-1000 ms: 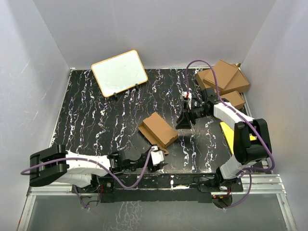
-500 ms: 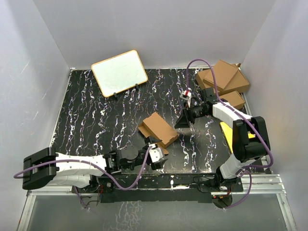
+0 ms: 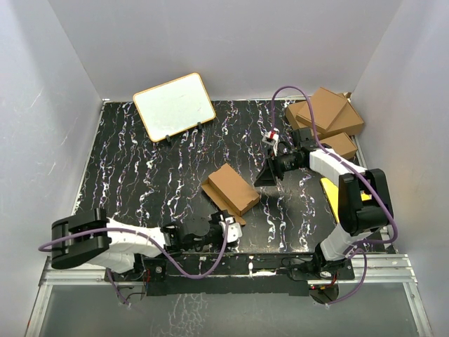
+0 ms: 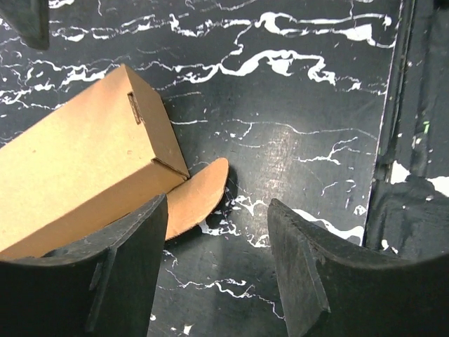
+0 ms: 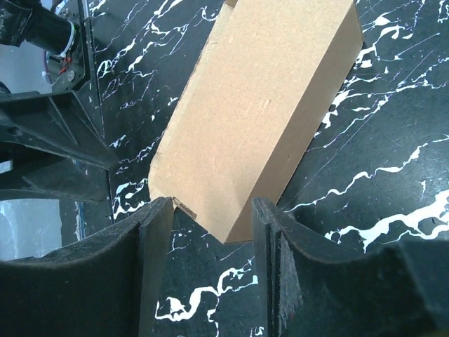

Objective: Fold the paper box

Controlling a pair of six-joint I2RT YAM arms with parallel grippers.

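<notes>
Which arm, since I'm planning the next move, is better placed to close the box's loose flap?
Left, probably. The left gripper, open, sits right at the flap, which lies flat on the table at the box's near end. The right gripper is at the far side, away from the flap.

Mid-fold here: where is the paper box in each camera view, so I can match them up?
Top external: paper box mid-table, just right of centre.
Left wrist: paper box in the left half, its rounded flap sticking out toward centre.
Right wrist: paper box at upper centre, one corner reaching down to the middle.
Shared landmark: the black, white-veined tabletop under it in all three.
</notes>
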